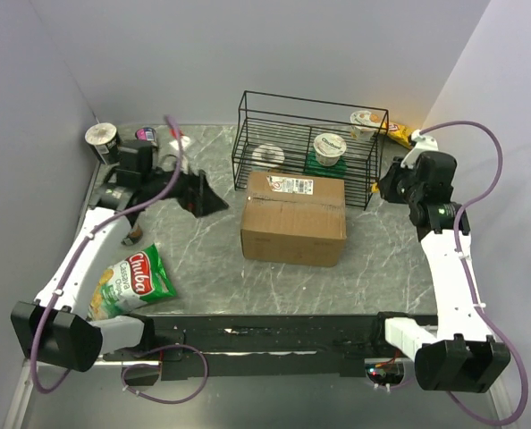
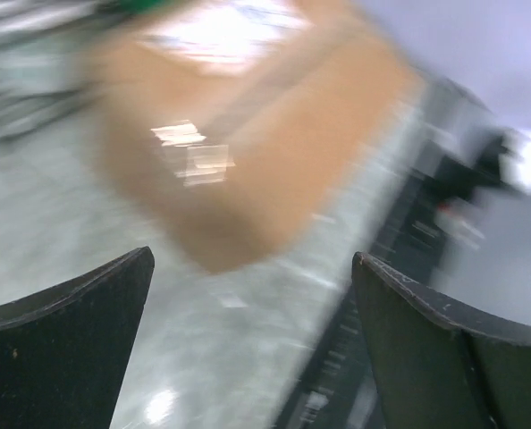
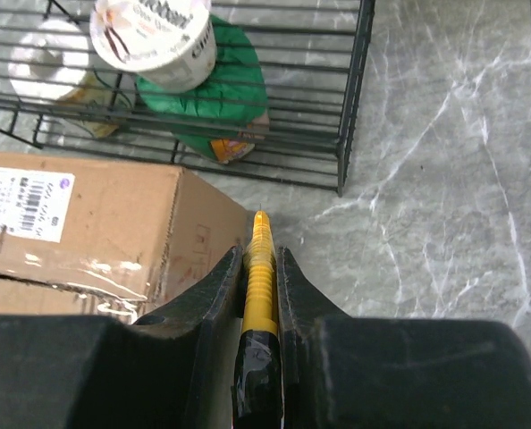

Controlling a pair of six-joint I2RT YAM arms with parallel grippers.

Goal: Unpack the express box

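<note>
Top view: we list the box at centre, flaps shut and taped. The basket is at its 12 o'clock, the chip bag at 8, the left gripper at 9 and the right gripper at 3.
Left wrist, blurred: we log the left gripper spread wide and empty, box at 12 o'clock.
Right wrist: we log the right gripper clenched on a yellow tool, box at 9 o'clock.
</note>
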